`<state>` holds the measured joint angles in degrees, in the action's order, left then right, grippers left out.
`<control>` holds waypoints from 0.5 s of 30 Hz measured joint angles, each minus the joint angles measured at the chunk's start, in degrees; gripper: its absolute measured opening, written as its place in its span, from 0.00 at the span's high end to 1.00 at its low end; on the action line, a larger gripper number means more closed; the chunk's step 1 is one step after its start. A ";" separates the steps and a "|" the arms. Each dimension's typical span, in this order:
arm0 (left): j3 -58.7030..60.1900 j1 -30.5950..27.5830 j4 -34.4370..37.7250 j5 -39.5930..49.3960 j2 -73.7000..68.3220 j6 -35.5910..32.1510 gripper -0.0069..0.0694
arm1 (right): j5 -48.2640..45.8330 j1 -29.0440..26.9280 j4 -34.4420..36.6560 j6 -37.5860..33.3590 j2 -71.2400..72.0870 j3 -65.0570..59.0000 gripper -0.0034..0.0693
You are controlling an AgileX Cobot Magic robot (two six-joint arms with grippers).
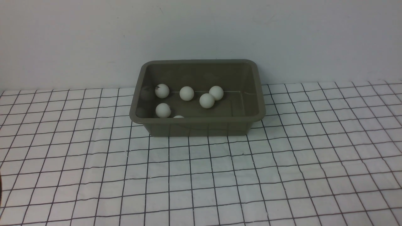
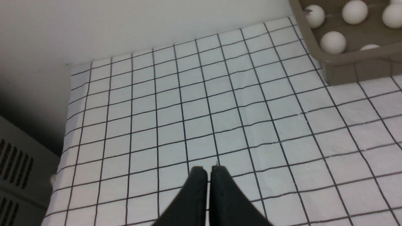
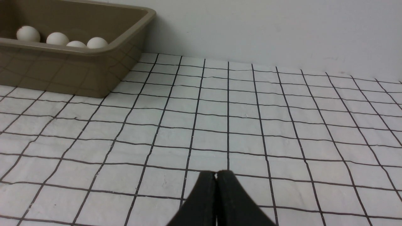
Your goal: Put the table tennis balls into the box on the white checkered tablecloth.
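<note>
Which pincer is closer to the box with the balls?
Neither clearly; it looks about even. The left pincer is off the box's left near corner, the right pincer off its right near corner, both shut and apart from it.

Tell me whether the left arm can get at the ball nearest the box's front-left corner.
Probably yes: the box is open-topped, the ball lies uncovered, and only bare tablecloth lies between.

Partly hidden ball
One table tennis ball (image 1: 178, 116) shows only its top behind the box's (image 1: 201, 119) near rim, lower centre-left.

Plain pale wall (image 1: 94, 37) behind; grey vented unit (image 2: 19, 175) beside table.
</note>
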<state>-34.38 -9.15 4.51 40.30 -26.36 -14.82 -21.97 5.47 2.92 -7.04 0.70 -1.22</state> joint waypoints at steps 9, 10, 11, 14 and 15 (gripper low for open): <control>24.31 -4.24 3.80 -15.62 14.93 0.64 0.91 | 0.00 0.00 0.00 0.00 0.00 0.00 0.97; 24.31 -4.24 3.80 -15.62 14.93 0.64 0.91 | 0.00 0.00 0.00 0.00 0.00 0.00 0.97; 26.73 -4.30 3.87 -16.16 16.25 1.14 0.91 | 0.00 0.00 0.00 0.00 0.00 0.00 0.97; 31.15 -4.37 3.92 -16.49 19.09 2.01 0.91 | 0.00 0.00 0.00 0.00 0.00 0.00 0.97; 32.17 -4.37 3.92 -16.42 19.71 2.29 0.91 | 0.00 0.00 0.00 0.00 0.00 0.00 0.97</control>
<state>-2.22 -13.52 8.44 23.88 -6.65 -12.53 -21.97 5.47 2.92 -7.04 0.70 -1.22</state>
